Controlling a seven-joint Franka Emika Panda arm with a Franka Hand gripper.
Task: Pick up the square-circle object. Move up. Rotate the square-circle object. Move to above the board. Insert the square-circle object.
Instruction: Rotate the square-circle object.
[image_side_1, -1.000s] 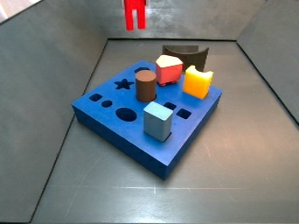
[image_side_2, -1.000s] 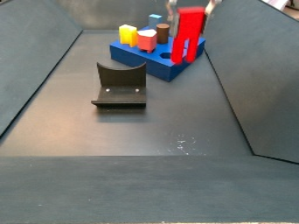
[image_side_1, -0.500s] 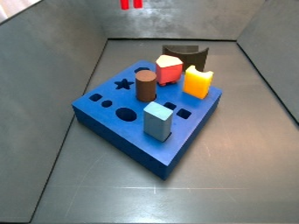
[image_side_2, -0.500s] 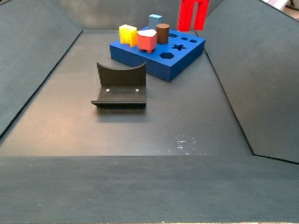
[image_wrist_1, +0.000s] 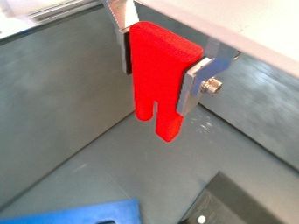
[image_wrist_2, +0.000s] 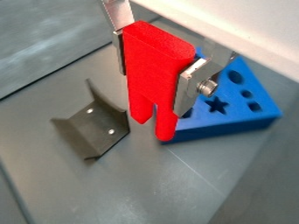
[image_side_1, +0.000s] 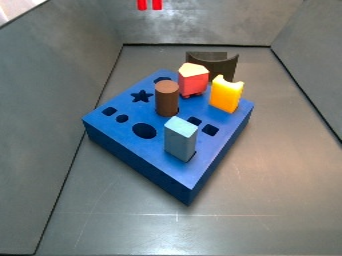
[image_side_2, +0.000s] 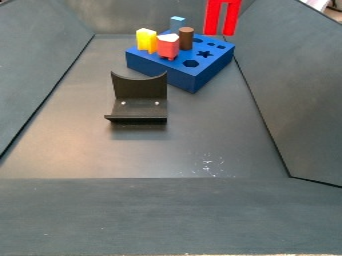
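Wrist view: claw (image_wrist_2: 156, 81) grips square-circle object (image_wrist_2: 152, 79) w/ fixture (image_wrist_2: 89, 129) below.

Dark grey floor (image_side_2: 160, 150): the board (image_side_1: 147, 150) right of the fixture; the fixture (image_side_2: 138, 98) centre-left. The gripper (image_wrist_2: 156, 68) hangs above.

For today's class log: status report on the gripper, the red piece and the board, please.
Gripper shut on the square-circle object, raised high, legs pointing down. Board on the floor, four blocks seated, star and round holes open. Fixture stands apart; nothing in the way.
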